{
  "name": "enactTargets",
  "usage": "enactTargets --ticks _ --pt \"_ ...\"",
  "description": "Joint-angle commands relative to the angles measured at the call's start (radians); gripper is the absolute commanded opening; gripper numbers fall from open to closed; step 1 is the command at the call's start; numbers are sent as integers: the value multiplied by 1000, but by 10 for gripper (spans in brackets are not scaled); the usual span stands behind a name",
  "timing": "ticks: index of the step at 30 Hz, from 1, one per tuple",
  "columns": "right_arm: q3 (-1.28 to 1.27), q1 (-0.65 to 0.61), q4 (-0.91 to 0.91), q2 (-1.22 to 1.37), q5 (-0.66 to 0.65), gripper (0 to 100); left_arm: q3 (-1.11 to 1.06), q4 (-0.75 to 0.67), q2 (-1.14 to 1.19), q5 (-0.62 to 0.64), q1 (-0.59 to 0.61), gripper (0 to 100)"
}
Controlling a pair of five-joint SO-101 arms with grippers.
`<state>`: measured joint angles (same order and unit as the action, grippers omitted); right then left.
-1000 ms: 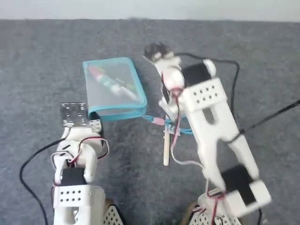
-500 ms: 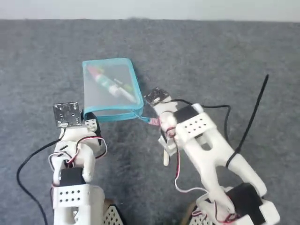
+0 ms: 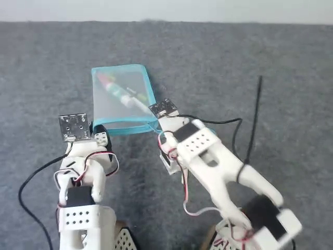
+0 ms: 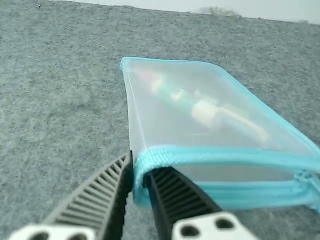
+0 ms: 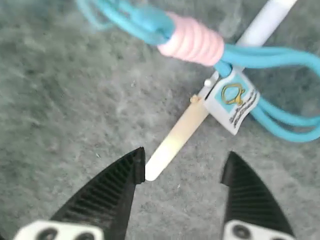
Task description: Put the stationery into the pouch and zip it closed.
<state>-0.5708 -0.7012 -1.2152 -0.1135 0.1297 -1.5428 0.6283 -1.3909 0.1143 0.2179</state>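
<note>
Since 1 s ago the right arm (image 3: 218, 166) has drawn back from beside the pouch (image 3: 122, 99) and come low over the cream pen (image 5: 175, 140). The right gripper (image 5: 185, 160) gapes, its 2 jaws astride the pen's end on the grey mat (image 3: 52, 62). The left gripper (image 4: 139, 172) is clamped on the pouch's near corner; the blue cord (image 5: 280, 55) crosses the pen.

Pouch (image 4: 165, 130): laid flat on the grey table (image 4: 60, 100).
Stationery (image 4: 200, 107): seen inside, through the clear wall.
Left gripper (image 4: 138, 171): clamped on the teal-edged corner.
</note>
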Motion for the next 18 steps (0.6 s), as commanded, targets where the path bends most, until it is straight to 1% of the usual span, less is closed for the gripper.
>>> enactTargets --ticks 1,6,10,12,16,18 --pt "129 -8 -67 73 15 270 65 -38 -14 17 9 13" --pt "172 -1 -45 194 14 270 65 -37 -14 17 11 13" --pt "172 56 -42 232 9 261 65 -35 -14 17 11 13" --pt "172 96 -42 232 9 214 65 -35 -14 17 9 13" --pt "172 153 1 232 3 69 65 -37 -14 17 8 13" --pt "172 176 8 232 -54 4 65 -37 -14 17 6 13"
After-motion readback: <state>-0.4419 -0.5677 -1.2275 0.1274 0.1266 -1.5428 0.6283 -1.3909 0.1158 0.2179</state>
